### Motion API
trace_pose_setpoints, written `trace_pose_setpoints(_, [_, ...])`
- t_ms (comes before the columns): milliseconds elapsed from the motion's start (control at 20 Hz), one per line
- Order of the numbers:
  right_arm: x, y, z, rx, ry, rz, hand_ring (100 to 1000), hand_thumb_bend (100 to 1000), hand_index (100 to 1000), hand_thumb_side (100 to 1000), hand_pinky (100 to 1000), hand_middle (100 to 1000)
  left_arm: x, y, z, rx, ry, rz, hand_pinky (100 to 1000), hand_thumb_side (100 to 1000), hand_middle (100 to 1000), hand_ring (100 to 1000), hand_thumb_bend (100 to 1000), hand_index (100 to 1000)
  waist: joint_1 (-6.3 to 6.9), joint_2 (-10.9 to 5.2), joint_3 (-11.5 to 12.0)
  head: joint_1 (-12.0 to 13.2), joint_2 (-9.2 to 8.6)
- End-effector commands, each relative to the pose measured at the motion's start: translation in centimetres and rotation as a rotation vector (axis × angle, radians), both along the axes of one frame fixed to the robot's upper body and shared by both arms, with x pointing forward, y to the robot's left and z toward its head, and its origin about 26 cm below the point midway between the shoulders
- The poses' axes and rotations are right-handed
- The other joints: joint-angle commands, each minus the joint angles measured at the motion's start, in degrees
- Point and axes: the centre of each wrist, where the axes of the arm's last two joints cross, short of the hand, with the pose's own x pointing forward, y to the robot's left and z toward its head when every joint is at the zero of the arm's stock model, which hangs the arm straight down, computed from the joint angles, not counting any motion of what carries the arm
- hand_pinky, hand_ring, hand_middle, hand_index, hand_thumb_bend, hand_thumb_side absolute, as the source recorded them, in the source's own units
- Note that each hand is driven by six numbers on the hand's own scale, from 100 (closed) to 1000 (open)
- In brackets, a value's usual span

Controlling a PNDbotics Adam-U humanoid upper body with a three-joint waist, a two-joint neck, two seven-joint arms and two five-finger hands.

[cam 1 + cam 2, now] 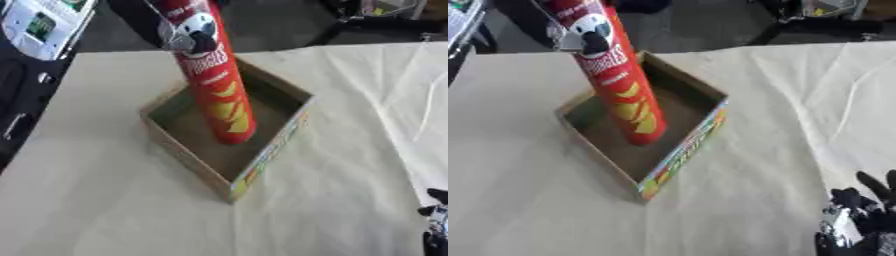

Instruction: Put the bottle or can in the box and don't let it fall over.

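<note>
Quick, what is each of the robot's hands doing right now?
Left hand: fingers grip the Pringles can near its top, can held over the cardboard box.
Right hand: idle at lower right, fingers relaxed, holding nothing.

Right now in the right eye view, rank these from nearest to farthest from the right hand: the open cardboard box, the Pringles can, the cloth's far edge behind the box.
Measured from the right hand, at the lower right corner:
1. Cardboard box, its printed near wall toward the centre.
2. Pringles can, held over the box, left of centre.
3. Cloth's far edge, behind the box at upper left.
</note>
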Motion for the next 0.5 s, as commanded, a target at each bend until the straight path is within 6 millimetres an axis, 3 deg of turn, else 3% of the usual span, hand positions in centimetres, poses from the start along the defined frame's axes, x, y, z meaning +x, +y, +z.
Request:
trace_pose_setpoints(50, [0.0, 0.2, 0.4, 0.004, -0.021, -0.001, 569, 100, 947, 648, 382, 732, -0.1, 0.3, 0.8, 0.365, -0.194, -0.148, 930, 566, 823, 932, 100, 817, -0.13, -0.78, 0.02, 0.07, -0.79])
trace_pose_setpoints(100, [0.0, 0.2, 0.5, 0.004, -0.021, -0.001, 569, 100, 947, 653, 382, 732, -0.1, 0.5, 0.9, 0.361, -0.198, -0.147, 965, 723, 867, 956, 100, 855, -0.14, -0.71, 0.05, 0.02, -0.79])
trace_pose_setpoints(150, [0.1, 0.2, 0.5, 0.005, -0.022, -0.001, 569, 100, 947, 653, 382, 732, -0.1, 0.6, 1.0, 0.358, -0.201, -0.143, 1000, 1000, 936, 989, 100, 906, -0.14, -0.65, 0.07, -0.02, -0.79])
trace_pose_setpoints(250, [0.1, 0.3, 0.5, 0.006, -0.023, -0.001, 569, 100, 947, 653, 382, 732, -0.1, 1.0, 1.3, 0.348, -0.203, -0.131, 1000, 1000, 1000, 1000, 100, 953, -0.14, -0.58, 0.10, -0.07, -0.75])
trace_pose_setpoints(500, [0.1, 0.2, 0.5, 0.004, -0.023, -0.001, 569, 100, 946, 654, 383, 732, -0.1, 1.4, 1.5, 0.301, -0.179, -0.132, 1000, 1000, 990, 1000, 100, 961, -0.17, -0.72, 0.11, -0.05, -0.55])
